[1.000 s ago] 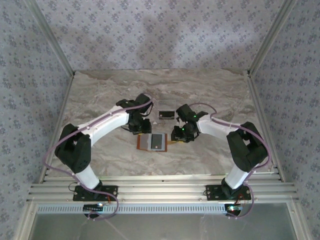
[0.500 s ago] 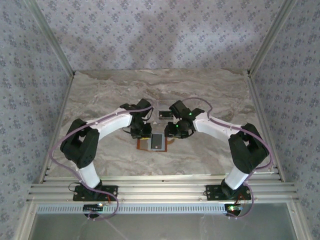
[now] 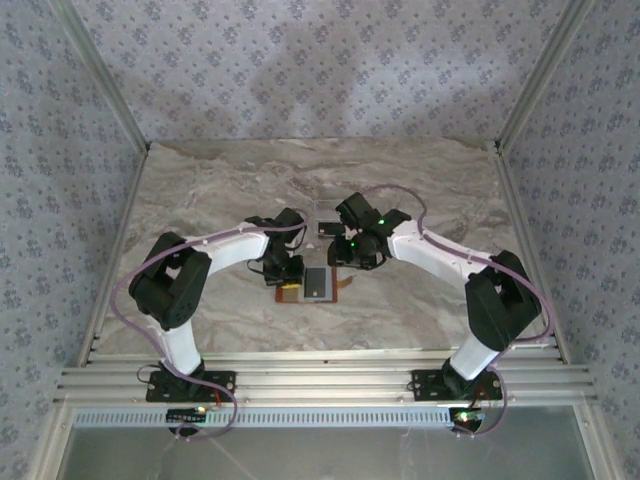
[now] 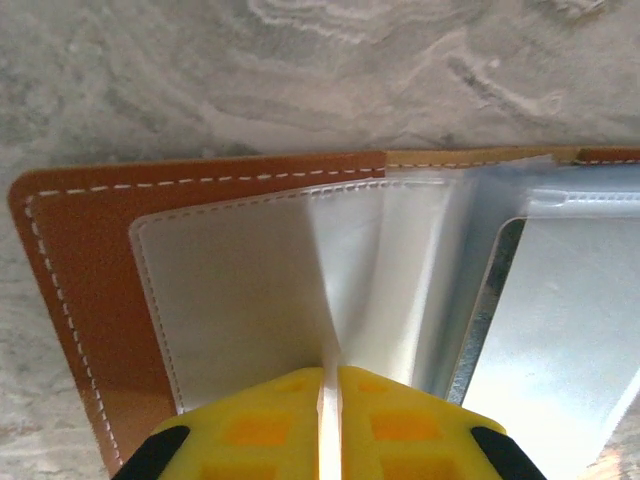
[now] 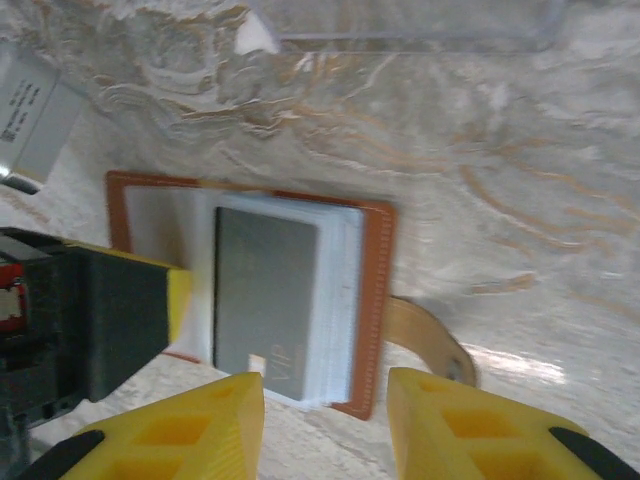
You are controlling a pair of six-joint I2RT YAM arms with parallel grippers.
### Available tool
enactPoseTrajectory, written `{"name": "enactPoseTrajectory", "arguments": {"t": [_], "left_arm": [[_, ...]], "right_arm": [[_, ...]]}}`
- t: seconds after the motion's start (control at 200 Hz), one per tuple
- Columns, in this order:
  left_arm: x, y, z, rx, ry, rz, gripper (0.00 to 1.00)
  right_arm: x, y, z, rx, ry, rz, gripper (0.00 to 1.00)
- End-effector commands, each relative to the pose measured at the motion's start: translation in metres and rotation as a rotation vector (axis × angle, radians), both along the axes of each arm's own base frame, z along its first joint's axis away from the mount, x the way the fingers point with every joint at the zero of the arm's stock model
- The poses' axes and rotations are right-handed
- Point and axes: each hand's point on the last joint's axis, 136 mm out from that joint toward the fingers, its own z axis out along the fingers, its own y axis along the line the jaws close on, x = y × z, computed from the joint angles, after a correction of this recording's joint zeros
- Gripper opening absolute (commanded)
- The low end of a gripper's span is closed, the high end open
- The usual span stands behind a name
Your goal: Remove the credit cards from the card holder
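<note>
Near the middle of the marble table, seen from above, one card holder lies open and flat. Its long axis runs left to right and its strap tab points right. One dark card shows on its right half. The left gripper is at its left half and the right gripper is just beyond its right half. A whitish flat piece lies just behind them; I cannot tell whether it is a card. Bare tabletop lies open on the far, left and right sides out to the patterned walls.

On the left wrist camera, the left gripper has its jaws almost together, pinching a clear sleeve of the card holder. The stitched brown corner sits to the left, with bare table beyond it.

On the right wrist camera, the right gripper hangs over the near edge of the card holder. Its jaws are partly apart with nothing between them. The dark card tops the stack of sleeves, its long side running toward the camera. The strap tab points right. The whitish flat piece lies at upper left, and a clear tray lies along the top edge.
</note>
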Motion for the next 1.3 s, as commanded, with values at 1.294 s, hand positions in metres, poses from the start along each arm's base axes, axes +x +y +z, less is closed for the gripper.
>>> {"name": "enactPoseTrajectory", "arguments": {"t": [1.294], "left_arm": [[0.027, -0.041, 0.041, -0.338, -0.08, 0.085, 0.16]], "right_arm": [[-0.021, 0.006, -0.09, -0.082, 0.176, 0.042, 0.26]]}}
